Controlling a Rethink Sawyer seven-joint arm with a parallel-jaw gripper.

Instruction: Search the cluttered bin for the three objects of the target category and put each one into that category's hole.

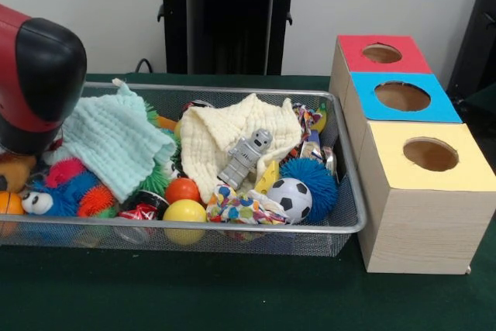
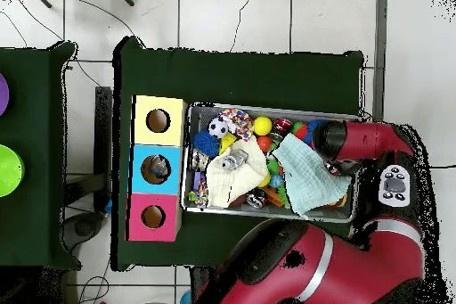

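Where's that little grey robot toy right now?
In the front view, the grey robot toy lies on the cream cloth near the middle of the wire bin, just behind the soccer ball and left of the blue spiky ball.

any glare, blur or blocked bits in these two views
Front view: even light, no glare; the arm looms large at the left, hiding that end of the bin. Overhead view: the arm covers the bin's right end; toys look small and soft.

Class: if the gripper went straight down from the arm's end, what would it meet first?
Probably the mint cloth edge or the toys beside it; the gripper itself is hidden under the arm's end, so uncertain.
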